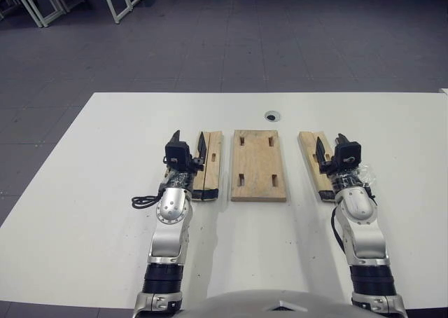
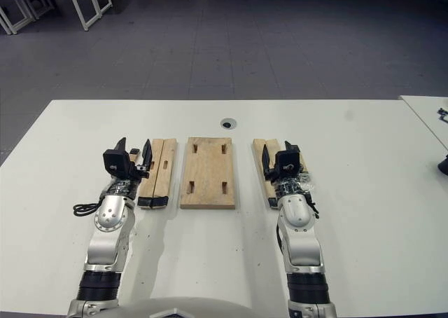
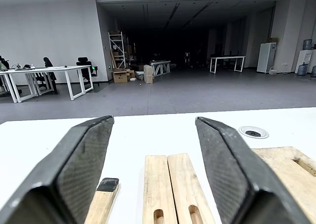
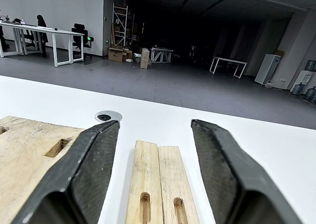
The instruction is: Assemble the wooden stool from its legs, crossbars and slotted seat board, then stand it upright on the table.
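On the white counter (image 1: 84,192), the left jaws hang spread over two slotted legs (image 1: 213,157) that lie side by side, their long axis running 12 to 6 o'clock. The seat board (image 1: 258,164) lies flat at centre on the same axis, slots up. At its 3 o'clock a second leg pair (image 1: 308,150) lies under the spread right jaws. A round cable port (image 1: 271,115) sits at the board's 12 o'clock, with grey floor tiles (image 1: 210,38) beyond.

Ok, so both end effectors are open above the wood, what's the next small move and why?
Probably lower the right end effector and close it on the two slotted wooden pieces lying between its open fingers. Nothing is held yet, and the seat board lies flat with its slots empty.
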